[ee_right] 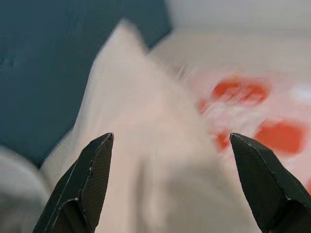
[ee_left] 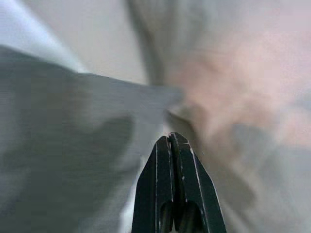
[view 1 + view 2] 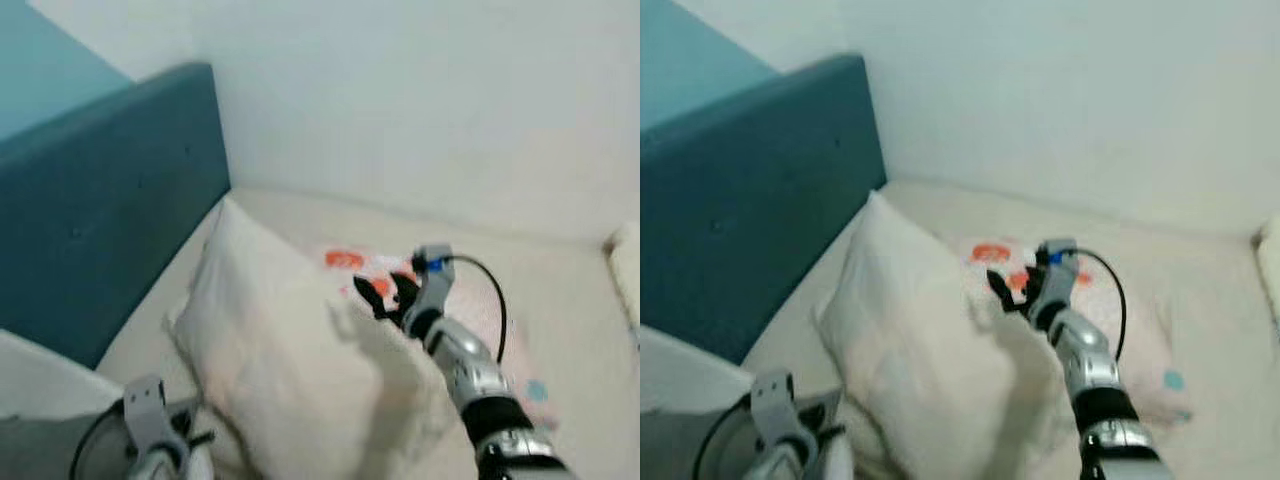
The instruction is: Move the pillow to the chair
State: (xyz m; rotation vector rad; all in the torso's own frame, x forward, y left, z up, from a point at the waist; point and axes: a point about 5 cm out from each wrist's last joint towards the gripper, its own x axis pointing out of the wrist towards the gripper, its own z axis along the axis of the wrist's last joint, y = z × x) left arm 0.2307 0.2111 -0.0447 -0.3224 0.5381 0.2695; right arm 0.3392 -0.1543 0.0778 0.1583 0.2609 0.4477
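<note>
Left eye view: a plump cream pillow (image 3: pixel 285 350) lies on a pale bed (image 3: pixel 560 290), its upper corner pointing toward the teal headboard (image 3: pixel 110 210) that stands on the robot's left. A white wall (image 3: pixel 420 100) rises behind the bed. Partly under the pillow's far side lies a second, flatter pillow (image 3: pixel 500 320) printed with orange and pale blue marks. The right gripper (image 3: pixel 385 292) hovers over the cream pillow's far edge, on the side away from the headboard, its two black fingers spread apart and holding nothing. The silver right arm (image 3: pixel 475 385) reaches in from the lower edge. The left gripper (image 3: pixel 190 437) sits low, at the pillow's near corner on the headboard side; the state of its fingers cannot be told here.

Right eye view: the same scene, blurred. The cream pillow (image 3: pixel 930 350) lies beside the headboard (image 3: pixel 760 200), and the right gripper (image 3: pixel 1012 290) is open above the pillow's far edge.

Left wrist view: the left gripper (image 2: pixel 173 141) has its two black fingers pressed flat together, with nothing seen between them. Their tips sit close to blurred pale fabric (image 2: pixel 233 87), with a grey surface (image 2: pixel 63 145) to one side. Whether the tips touch the fabric cannot be told.

Right wrist view: the right gripper (image 1: pixel 170 141) has its fingers (image 1: pixel 90 174) wide apart and empty. Between them lies the cream pillow (image 1: pixel 146 145), with the headboard (image 1: pixel 48 63) behind it and the orange-printed pillow (image 1: pixel 252 111) beside it.
</note>
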